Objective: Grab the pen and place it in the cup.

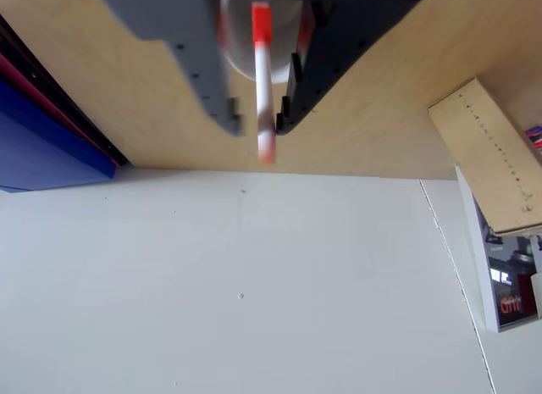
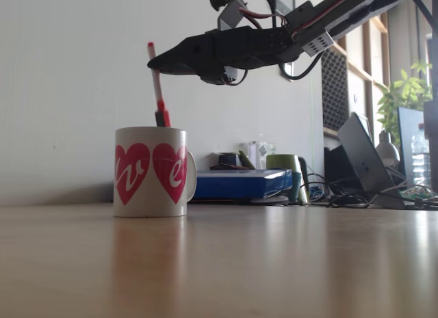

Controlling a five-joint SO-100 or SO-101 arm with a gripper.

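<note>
The cup [image 2: 150, 171], a white mug with pink heart-like panels, stands on the wooden table at the left of the fixed view. The pen [image 2: 158, 85] stands tilted inside it, orange-red cap end down in the mug and thin tip sticking up above the rim. My gripper [image 2: 156, 61] reaches in level from the right, its tips beside the pen's upper shaft. In the other view the pen [image 1: 263, 80] runs between the grey and black fingers of the gripper [image 1: 258, 127], which is open with a gap on the grey side. The cup [image 1: 240, 55] shows blurred behind them.
A blue flat box [image 2: 239, 183], a green cup [image 2: 282, 169], a laptop [image 2: 366, 161], cables and a plant [image 2: 404, 92] sit at the table's far right. The white wall [image 1: 254, 284] is close behind the mug. A pale perforated board [image 1: 491, 157] leans at the right.
</note>
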